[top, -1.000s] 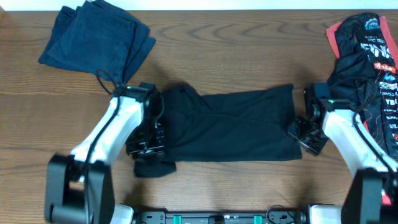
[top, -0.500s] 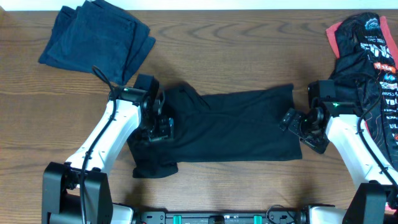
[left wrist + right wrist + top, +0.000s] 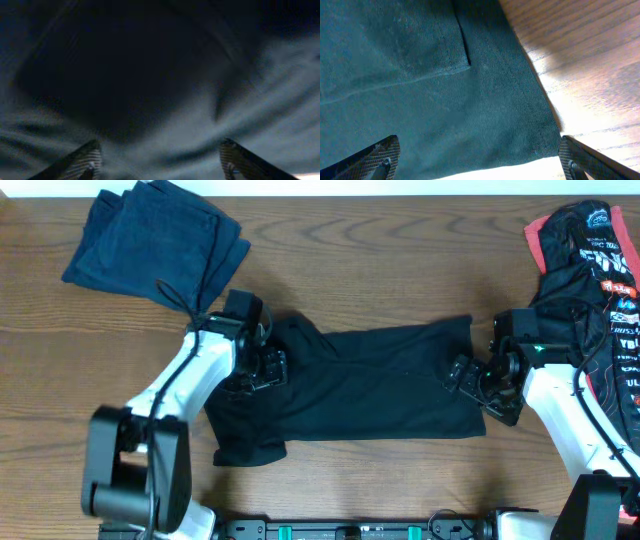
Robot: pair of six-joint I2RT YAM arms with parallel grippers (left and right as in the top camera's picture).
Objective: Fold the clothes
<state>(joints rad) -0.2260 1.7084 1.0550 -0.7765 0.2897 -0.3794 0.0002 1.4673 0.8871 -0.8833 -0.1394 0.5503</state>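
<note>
Nearest the robot's side of the table (image 3: 380, 260), the left arm (image 3: 180, 385) and right arm (image 3: 560, 405) reach in from the two near corners toward the middle. Between them lies the black shirt (image 3: 380, 380), flat on the wood as a long band running left to right, with a small flap (image 3: 250, 450) sticking out at its near-left corner. The left jaws stand over the shirt's left end, just above the cloth; the left wrist view shows the two fingertips (image 3: 85, 160) spread apart with nothing between them, and beyond them only dark, wrinkled, blurred fabric (image 3: 150, 75). The right jaws stand at the shirt's right edge, also spread wide and empty: the right wrist view shows the fingertips (image 3: 380, 155) far apart at the lower corners, a hemmed fold of the shirt (image 3: 420, 75) lying under them, and bare table (image 3: 580, 60) just past the cloth's edge. Whether either set of fingertips touches the fabric cannot be told. Farther back, at the far left corner, a folded blue garment (image 3: 150, 245) lies well apart from the shirt. At the far right edge, behind the right arm, a crumpled pile (image 3: 595, 260) of black clothes with pink-red trim and white lettering lies near the shirt's right end but apart from it.
</note>
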